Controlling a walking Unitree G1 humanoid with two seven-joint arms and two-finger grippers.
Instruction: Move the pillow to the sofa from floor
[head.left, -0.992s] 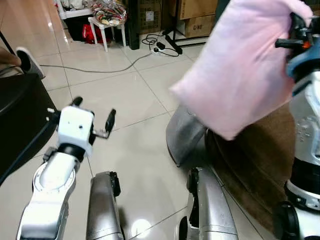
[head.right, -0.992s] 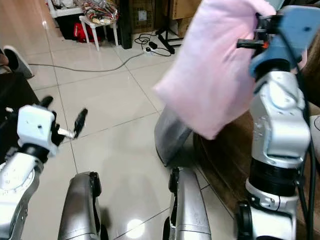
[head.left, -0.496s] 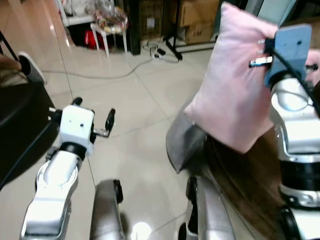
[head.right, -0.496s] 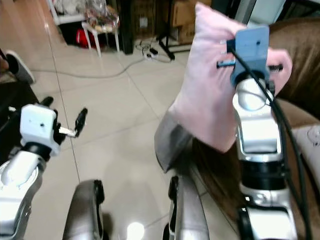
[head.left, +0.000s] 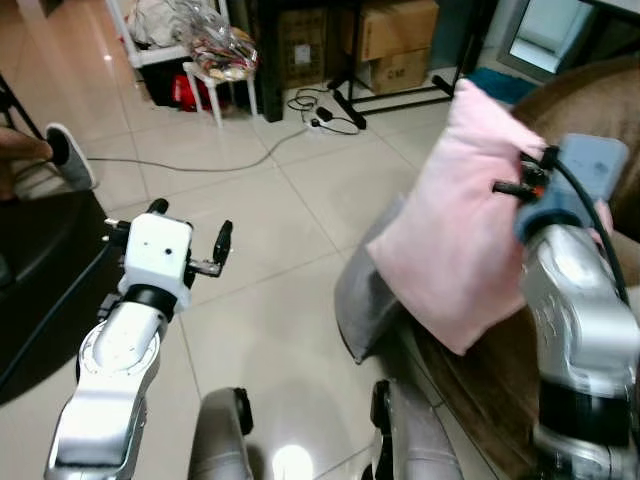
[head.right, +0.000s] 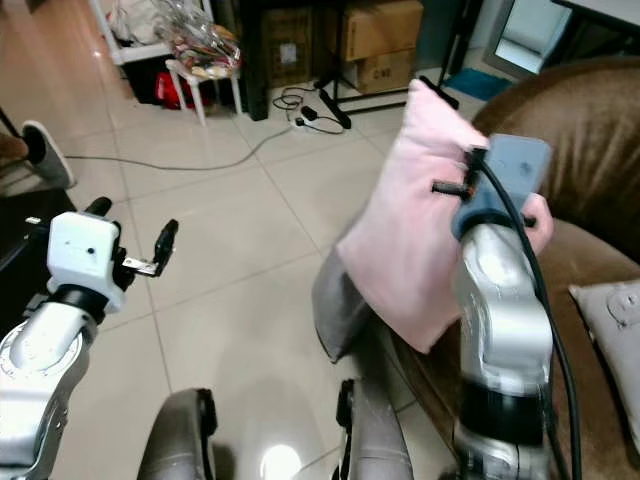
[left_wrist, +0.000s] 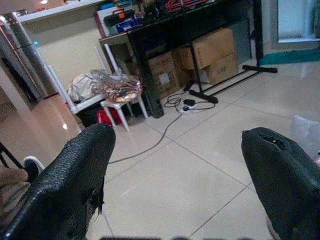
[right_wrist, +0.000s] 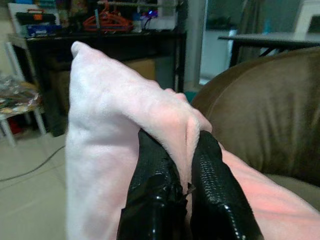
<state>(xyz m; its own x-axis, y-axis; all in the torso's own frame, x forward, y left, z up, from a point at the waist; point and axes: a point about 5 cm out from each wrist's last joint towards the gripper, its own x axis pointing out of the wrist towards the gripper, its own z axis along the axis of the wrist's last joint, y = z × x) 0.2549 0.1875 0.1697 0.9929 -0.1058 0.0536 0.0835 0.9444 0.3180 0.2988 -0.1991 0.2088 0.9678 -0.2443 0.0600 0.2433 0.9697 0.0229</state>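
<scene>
The right gripper (right_wrist: 184, 175) pinches a fold of the pink pillow (head.right: 405, 240) between its two nearly closed fingers (right_wrist: 152, 195), holding it in the air at the edge of the brown sofa (head.right: 575, 190), above a grey cushion (head.right: 338, 300) on the tiled floor (head.right: 240, 250). The pillow hangs tilted, long axis steeply upright, top corner pointing up and away from the robot. The left gripper (head.left: 190, 240) hovers over the floor, fingers spread wide and holding nothing.

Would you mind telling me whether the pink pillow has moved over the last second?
Yes. The pink pillow, clamped in the right end effector, has dropped lower and swung toward the brown sofa, judged against the grey cushion below.
</scene>
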